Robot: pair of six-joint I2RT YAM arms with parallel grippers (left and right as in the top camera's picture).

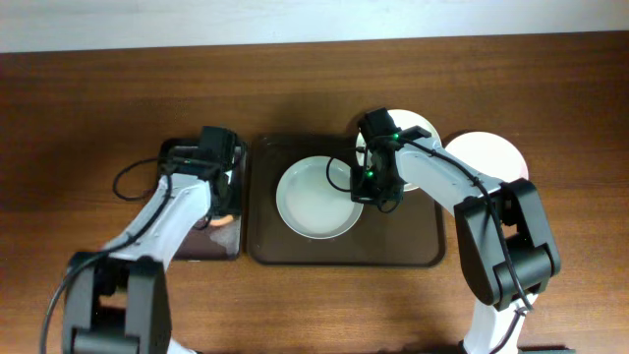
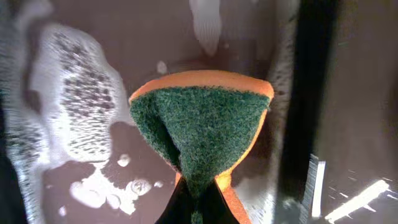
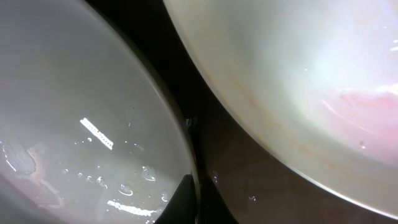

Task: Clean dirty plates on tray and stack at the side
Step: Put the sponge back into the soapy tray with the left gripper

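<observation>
Pinching the sponge (image 2: 199,130) in the left gripper (image 2: 196,196) — jaws closed on its lower end, green scouring face toward the camera, orange layer showing along the top edge and sides. Held over the black tray (image 1: 172,149), just left of the tray (image 1: 393,254), with white foam (image 2: 74,106) spread across the wet floor below. Clamping the right rim of the centre plate (image 1: 310,202) with the right gripper (image 1: 371,192), jaws closed over the edge. Lying in the middle of the tray, beaded with water and faintly streaked pink. Close beside it, at the tray's far right corner, a second plate (image 1: 418,128) with a pink smear (image 3: 367,106) — partly hidden under the right arm (image 1: 442,177). Just off the tray's right side, on the table (image 1: 98,98), a third plate (image 1: 486,155), white.
</observation>
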